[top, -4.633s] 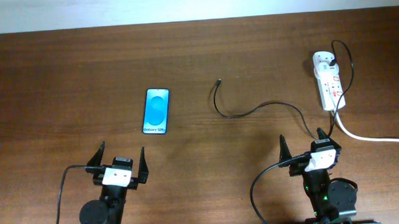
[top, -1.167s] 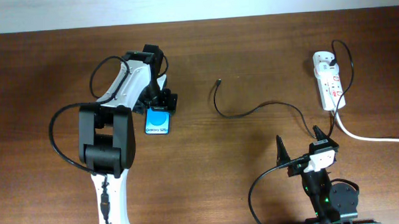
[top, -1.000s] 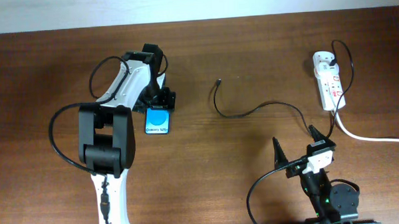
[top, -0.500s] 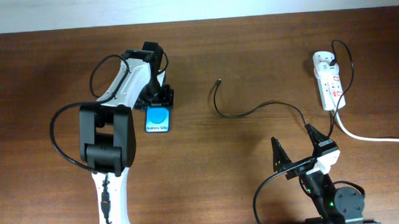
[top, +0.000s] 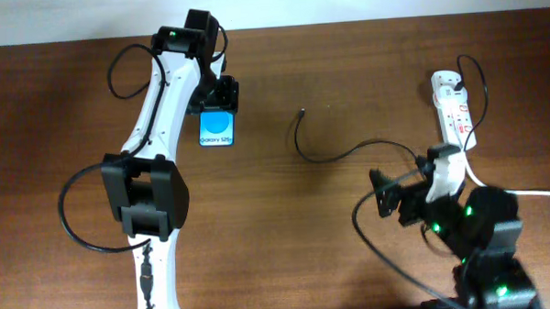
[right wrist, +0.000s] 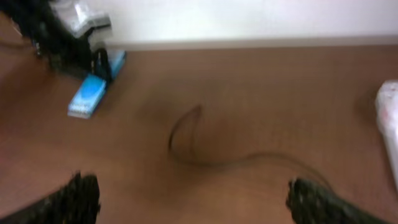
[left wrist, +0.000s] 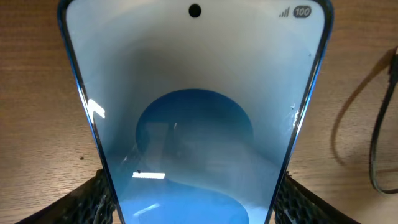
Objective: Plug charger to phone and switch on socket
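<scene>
**Left to right:** The left gripper [top: 220, 99] is clamped across the middle of the phone [top: 216, 131], apparently to carry it toward the cable. The phone's long axis runs 12 to 6 o'clock, and its camera-hole end points to 12. At its 3 o'clock lies the charger [top: 348, 152], with the plug tip [top: 300, 114] aimed at 12. The right gripper [right wrist: 196, 202] faces the cable with fingers spread, seemingly readying a pickup. The socket [top: 454, 111] sits at far right, its switches too small to read.

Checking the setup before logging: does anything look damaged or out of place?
Nothing looks damaged or spilled. The phone is clamped in the left pincer, and the charger lies on the table, its tip unplugged.
</scene>
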Controlling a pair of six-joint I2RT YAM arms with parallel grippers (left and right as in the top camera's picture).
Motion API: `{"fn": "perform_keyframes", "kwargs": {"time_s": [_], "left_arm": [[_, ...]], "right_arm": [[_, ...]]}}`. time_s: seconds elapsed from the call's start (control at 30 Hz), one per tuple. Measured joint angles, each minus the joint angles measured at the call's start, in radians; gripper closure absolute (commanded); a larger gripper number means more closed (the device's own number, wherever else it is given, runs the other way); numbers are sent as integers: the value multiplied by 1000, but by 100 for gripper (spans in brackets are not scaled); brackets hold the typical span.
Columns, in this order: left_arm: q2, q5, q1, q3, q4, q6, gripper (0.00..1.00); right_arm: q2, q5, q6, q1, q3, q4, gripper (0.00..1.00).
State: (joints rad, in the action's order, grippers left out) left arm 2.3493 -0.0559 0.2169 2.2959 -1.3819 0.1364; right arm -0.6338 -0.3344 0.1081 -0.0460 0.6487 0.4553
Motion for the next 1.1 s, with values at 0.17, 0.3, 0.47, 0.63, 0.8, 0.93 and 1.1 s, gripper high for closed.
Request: {"fn": "perform_keyframes", "kwargs": {"time_s": [0.17,0.3,0.47,0.63,0.8,0.93,1.1], "left_arm": [[0,-94,0,44,-2,1,100],[0,-159,0,45,1,63,100],[0,-213,0,45,1,142,100],[0,-331,0,46,-13,175,100],[0,-455,-31,47,-139,385,100],[0,-653,-82,47,-179,457,100],[0,-782,-85,51,-231,675,100]], "right_arm": [[-241,-75,-1,0,240,151,1],[-376,-163,0,0,240,138,1],[-443,-215,24,0,240,92,2],[-480,-209,67,0,240,90,5],[-490,-160,125,0,240,90,5],[-493,-128,149,0,240,90,5],[-500,-114,165,0,240,90,5]]}}
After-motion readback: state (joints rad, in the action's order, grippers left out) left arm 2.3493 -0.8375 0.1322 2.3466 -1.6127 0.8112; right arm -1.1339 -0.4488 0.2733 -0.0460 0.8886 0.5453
